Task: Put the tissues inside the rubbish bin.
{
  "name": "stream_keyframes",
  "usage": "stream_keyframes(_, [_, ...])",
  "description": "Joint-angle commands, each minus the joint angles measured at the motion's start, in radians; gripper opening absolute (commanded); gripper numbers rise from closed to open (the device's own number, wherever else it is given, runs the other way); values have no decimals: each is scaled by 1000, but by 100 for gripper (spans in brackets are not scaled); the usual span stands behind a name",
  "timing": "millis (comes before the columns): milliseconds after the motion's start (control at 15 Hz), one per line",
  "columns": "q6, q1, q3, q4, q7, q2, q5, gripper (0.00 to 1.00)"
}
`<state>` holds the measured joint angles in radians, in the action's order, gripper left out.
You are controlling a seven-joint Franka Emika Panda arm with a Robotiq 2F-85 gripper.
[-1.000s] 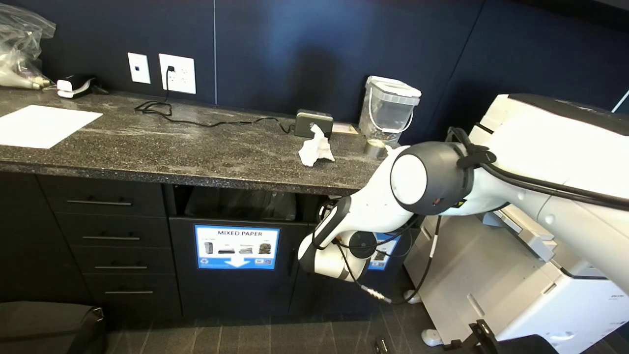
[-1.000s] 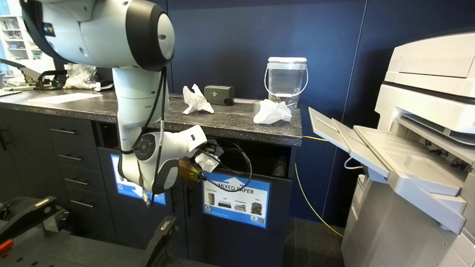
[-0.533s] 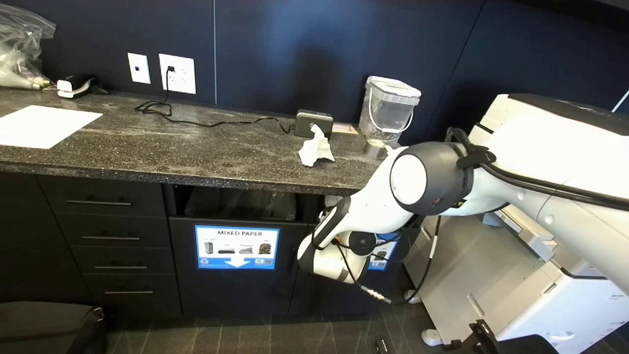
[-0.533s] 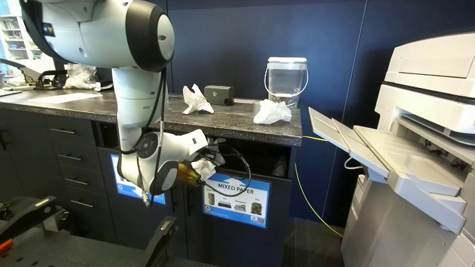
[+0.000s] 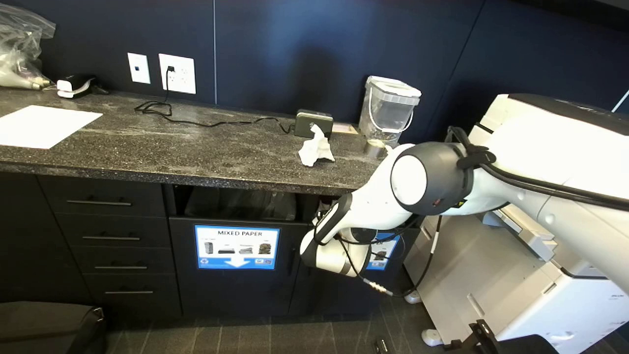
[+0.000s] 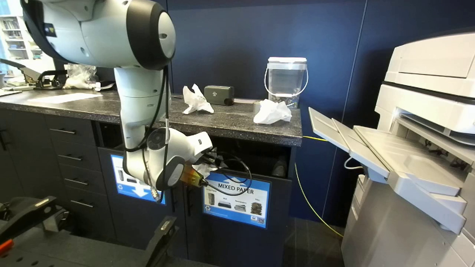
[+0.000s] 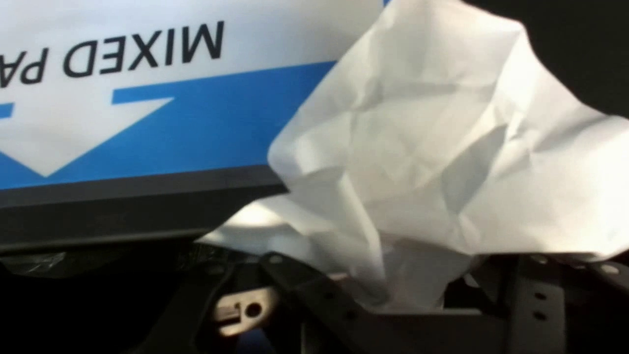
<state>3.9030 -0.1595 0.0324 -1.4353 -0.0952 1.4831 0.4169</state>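
Dropping one tissue (image 7: pixel 417 147) into the bin (image 6: pixel 237 237) seems my step: my pincer (image 6: pixel 216 160) stands spread at the bin's mouth, tissue bunched against it. Next I should reach inside and shake it loose; two more tissues (image 6: pixel 273 112) lie on the counter (image 6: pixel 230 118) above the bin.

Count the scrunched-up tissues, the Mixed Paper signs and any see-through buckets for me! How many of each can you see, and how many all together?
Scrunched-up tissues: 3 (two on the counter, one lower down)
Mixed Paper signs: 2
See-through bucket: 1
Total: 6
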Motion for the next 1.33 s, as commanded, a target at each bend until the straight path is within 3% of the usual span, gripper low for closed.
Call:
stream_keyframes(0, [9, -18, -26, 22, 5, 9, 3, 100])
stream_keyframes(600, [239, -34, -17, 78, -23, 15, 20, 100])
stream_keyframes(867, [272, -31, -10, 61, -46, 2, 26, 100])
stream_keyframes(1067, [123, -25, -14, 39, -87, 2, -1, 100])
stream_keyframes(1267, [-127, -20, -37, 46, -86, 5, -50, 100])
